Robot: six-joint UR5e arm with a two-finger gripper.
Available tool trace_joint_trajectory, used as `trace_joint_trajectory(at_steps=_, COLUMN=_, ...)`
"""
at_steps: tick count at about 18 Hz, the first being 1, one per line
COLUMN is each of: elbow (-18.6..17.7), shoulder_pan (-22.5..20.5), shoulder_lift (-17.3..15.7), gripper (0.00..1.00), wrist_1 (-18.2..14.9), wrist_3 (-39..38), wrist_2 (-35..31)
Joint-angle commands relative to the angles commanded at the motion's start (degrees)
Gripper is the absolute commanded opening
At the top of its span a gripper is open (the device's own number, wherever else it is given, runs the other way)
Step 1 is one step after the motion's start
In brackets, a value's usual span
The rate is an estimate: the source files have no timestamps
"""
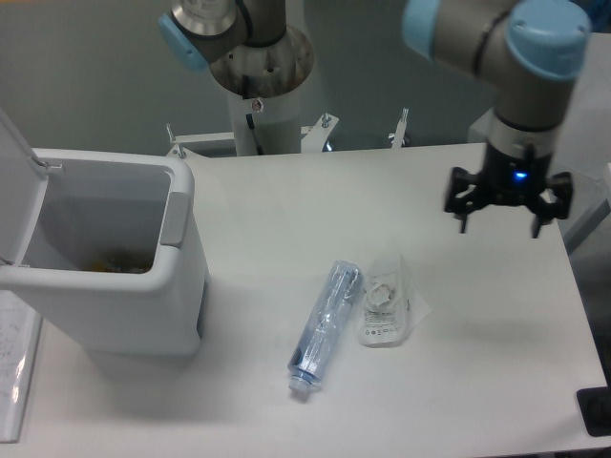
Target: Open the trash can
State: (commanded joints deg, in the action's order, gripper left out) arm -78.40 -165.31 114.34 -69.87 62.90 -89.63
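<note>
Overhead, white table [258, 219], apparently grey floor [95, 76].

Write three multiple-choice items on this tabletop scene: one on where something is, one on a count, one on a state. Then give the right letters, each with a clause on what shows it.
1. Where is the gripper?
A. Inside the trash can
B. Above the table's right side
C. Touching the bottle

2. How many loose items lie on the table beside the trash can?
A. Two
B. Four
C. None

3. What state is the trash can's lid in?
A. Shut flat
B. Missing altogether
C. Swung up, leaving the bin open

Answers:
1. B: the gripper hangs near the table's right edge, apart from the clear bottle and the bin.
2. A: only the clear bottle and a crumpled clear packet lie there, side by side.
3. C: the lid stands upright at the bin's left and the inside shows.
</note>
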Motion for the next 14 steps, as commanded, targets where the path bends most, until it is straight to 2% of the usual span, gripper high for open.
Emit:
trace_joint_trajectory(at_steps=2, elbow=0.53, shoulder_pan=-1.59, shoulder_lift=1.06, gripper=1.0, wrist_1=-0.09, wrist_3=5.36, wrist_2=-1.33)
trace_joint_trajectory(at_steps=5, elbow=0.7, shoulder_pan=-2.3, shoulder_lift=2.03, gripper=1.0, wrist_1=0.0, wrist_3=8.98, wrist_2=-1.33)
trace_joint_trajectory(at_steps=14, elbow=0.0, shoulder_pan=-2.21, shoulder_lift=2.38, gripper=1.0, wrist_1=-0.09, wrist_3=10.66, wrist_2=-1.33)
